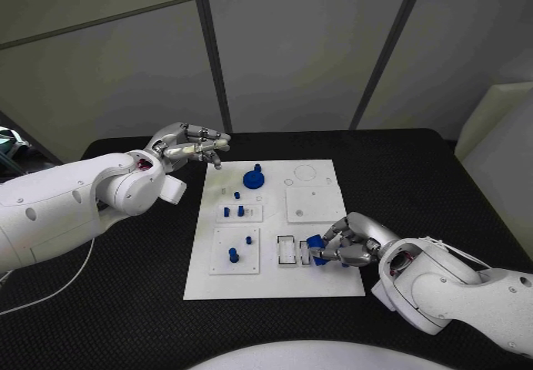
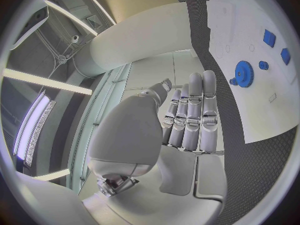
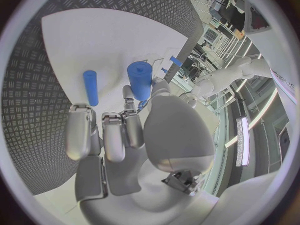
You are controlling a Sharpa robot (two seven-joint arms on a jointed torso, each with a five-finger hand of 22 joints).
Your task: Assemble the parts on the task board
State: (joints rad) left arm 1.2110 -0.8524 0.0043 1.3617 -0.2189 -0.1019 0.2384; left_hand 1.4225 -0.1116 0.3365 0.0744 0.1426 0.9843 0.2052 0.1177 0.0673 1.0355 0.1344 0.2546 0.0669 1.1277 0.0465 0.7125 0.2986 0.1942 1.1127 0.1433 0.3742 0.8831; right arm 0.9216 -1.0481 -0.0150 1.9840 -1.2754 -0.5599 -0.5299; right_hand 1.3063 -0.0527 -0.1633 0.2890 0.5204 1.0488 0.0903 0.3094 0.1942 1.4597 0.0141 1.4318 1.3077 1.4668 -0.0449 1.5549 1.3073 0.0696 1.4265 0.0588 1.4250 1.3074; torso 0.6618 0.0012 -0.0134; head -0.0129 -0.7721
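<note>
The white task board (image 1: 278, 277) lies in the middle of the black table. My right hand (image 1: 353, 243) is at the board's near right part and pinches a short blue cylinder (image 1: 316, 247) (image 3: 140, 80) between thumb and fingers, just beside two small rectangular slots (image 1: 288, 251). A blue peg (image 3: 91, 87) is on the board beyond the fingers (image 3: 119, 130). My left hand (image 1: 195, 145) (image 2: 190, 120) hovers off the board's far left corner, holding nothing, fingers side by side. A blue gear (image 1: 254, 179) (image 2: 244, 73) sits at the far end of the board.
Several small blue pegs stand in the left-hand blocks of the board (image 1: 233, 210) (image 1: 234, 253). A square white block (image 1: 313, 205) sits right of the middle. Bare black table surrounds the board on all sides.
</note>
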